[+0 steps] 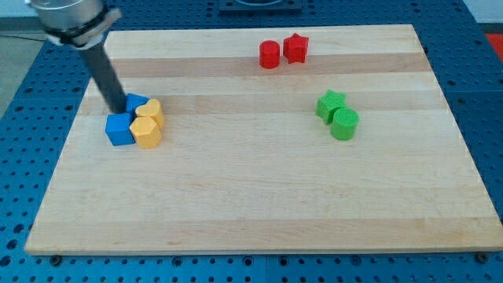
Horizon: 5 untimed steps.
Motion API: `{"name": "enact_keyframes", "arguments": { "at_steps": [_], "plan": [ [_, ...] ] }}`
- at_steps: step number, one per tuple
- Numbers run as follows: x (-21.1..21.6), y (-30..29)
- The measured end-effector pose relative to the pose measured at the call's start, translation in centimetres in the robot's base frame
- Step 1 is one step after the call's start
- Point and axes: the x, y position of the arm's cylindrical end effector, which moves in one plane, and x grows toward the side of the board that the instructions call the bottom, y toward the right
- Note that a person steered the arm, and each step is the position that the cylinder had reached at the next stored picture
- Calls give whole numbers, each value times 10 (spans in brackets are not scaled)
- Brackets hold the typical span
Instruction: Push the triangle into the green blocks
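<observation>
Moving at the view's left, my tip (118, 112) is on the wooden board (251, 196), right against a small blue block (136, 102) that looks like the triangle, though its shape is partly hidden by the rod. Having no fingers, the rod grips nothing; it only touches. Just below my tip lies a blue cube (119, 130). 2 yellow blocks (148, 124), 1 above the other, press against the right of both blue pieces, forming 1 tight cluster. Well apart, toward the view's right, stand the green blocks: a green star (331, 104) touching a green cylinder (344, 124). Near the view's top sit a red cylinder (269, 54) and a red star (295, 48), side by side.
</observation>
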Motion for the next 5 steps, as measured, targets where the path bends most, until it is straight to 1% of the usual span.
{"name": "enact_keyframes", "arguments": {
  "at_steps": [2, 3, 4, 5],
  "plan": [
    [-4, 114],
    [-4, 125],
    [3, 90],
    [22, 89]
  ]
}}
